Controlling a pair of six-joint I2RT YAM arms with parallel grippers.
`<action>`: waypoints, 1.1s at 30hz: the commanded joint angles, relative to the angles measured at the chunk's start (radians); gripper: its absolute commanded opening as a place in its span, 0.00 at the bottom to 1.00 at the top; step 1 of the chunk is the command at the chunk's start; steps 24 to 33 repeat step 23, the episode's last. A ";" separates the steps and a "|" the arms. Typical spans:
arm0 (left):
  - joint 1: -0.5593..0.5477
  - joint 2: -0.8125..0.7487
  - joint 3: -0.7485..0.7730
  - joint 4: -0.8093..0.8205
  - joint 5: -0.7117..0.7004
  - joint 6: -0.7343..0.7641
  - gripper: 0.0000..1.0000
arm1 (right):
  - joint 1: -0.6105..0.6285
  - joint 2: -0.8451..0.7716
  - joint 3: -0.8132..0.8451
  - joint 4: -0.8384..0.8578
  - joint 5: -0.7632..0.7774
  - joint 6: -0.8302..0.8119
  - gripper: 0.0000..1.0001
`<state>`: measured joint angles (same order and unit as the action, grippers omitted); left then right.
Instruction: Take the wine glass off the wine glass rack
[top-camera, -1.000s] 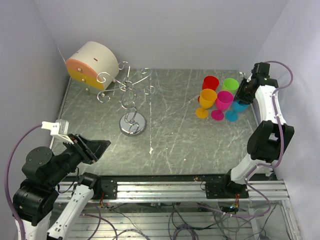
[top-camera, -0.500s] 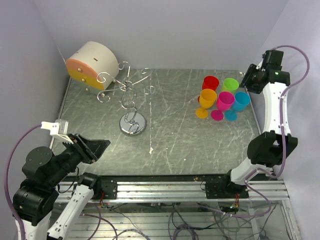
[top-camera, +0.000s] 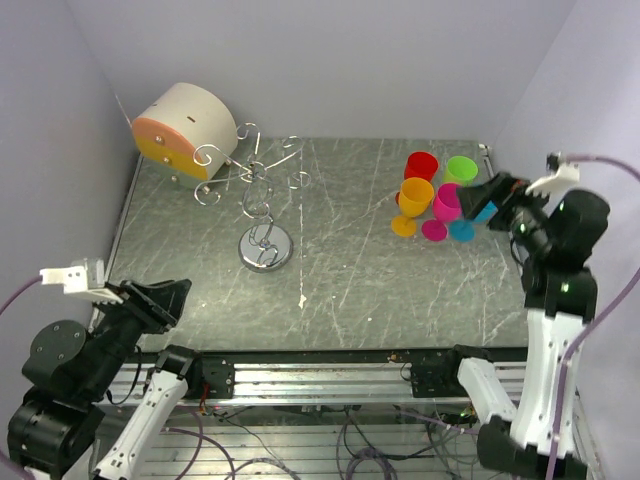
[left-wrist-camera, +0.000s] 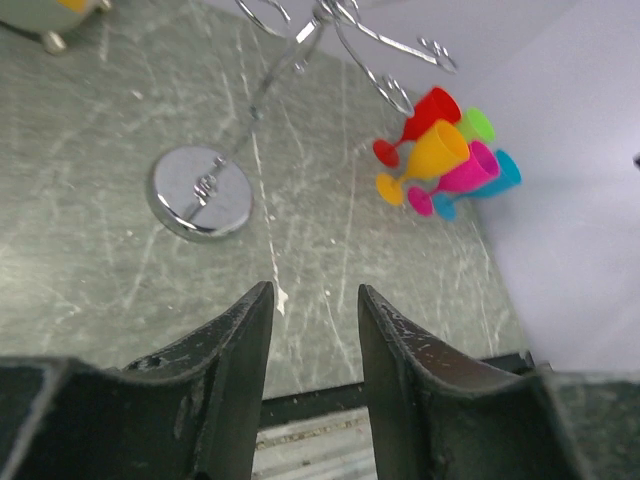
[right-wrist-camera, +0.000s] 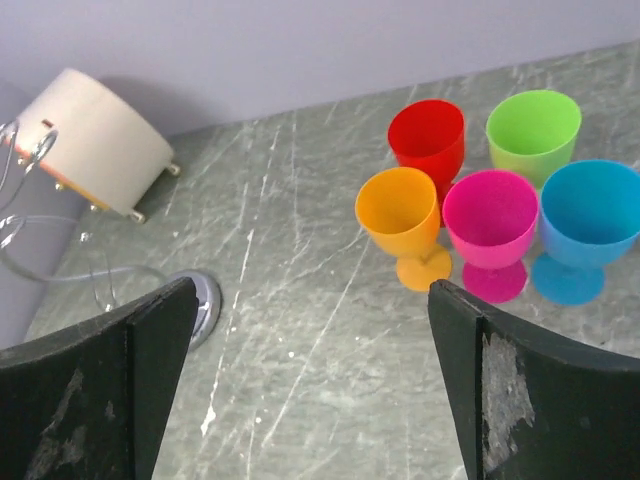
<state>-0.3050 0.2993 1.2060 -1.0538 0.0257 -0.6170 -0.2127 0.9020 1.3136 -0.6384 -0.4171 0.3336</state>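
The wine glass rack (top-camera: 262, 190), a silver wire stand on a round shiny base (left-wrist-camera: 200, 190), stands left of centre with no glass showing on its hooks. Several coloured wine glasses stand upright together at the back right: red (right-wrist-camera: 427, 135), green (right-wrist-camera: 533, 125), orange (right-wrist-camera: 400, 208), pink (right-wrist-camera: 490, 215) and blue (right-wrist-camera: 590, 212). My right gripper (top-camera: 478, 197) hangs raised beside that group, partly covering the blue glass from above; it (right-wrist-camera: 312, 290) is wide open and empty. My left gripper (top-camera: 175, 295) is at the near left, open (left-wrist-camera: 315, 292), with nothing between its fingers.
A beige-and-orange cylinder (top-camera: 185, 130) on small feet lies at the back left, close behind the rack's hooks. Purple walls close in the table on the left, back and right. A metal rail (top-camera: 330, 375) runs along the near edge.
My right gripper has opened wide and drawn up and away from the blue glass. My left arm has pulled back toward the near-left corner.
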 joint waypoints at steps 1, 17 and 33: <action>-0.003 -0.042 0.003 -0.033 -0.172 0.045 0.56 | 0.004 -0.183 -0.198 0.165 -0.062 0.069 1.00; -0.003 -0.043 -0.062 -0.113 -0.344 0.052 0.99 | 0.021 -0.421 -0.418 -0.026 0.119 0.108 1.00; -0.003 -0.057 -0.090 -0.096 -0.319 0.048 1.00 | 0.021 -0.432 -0.443 -0.020 0.084 0.100 1.00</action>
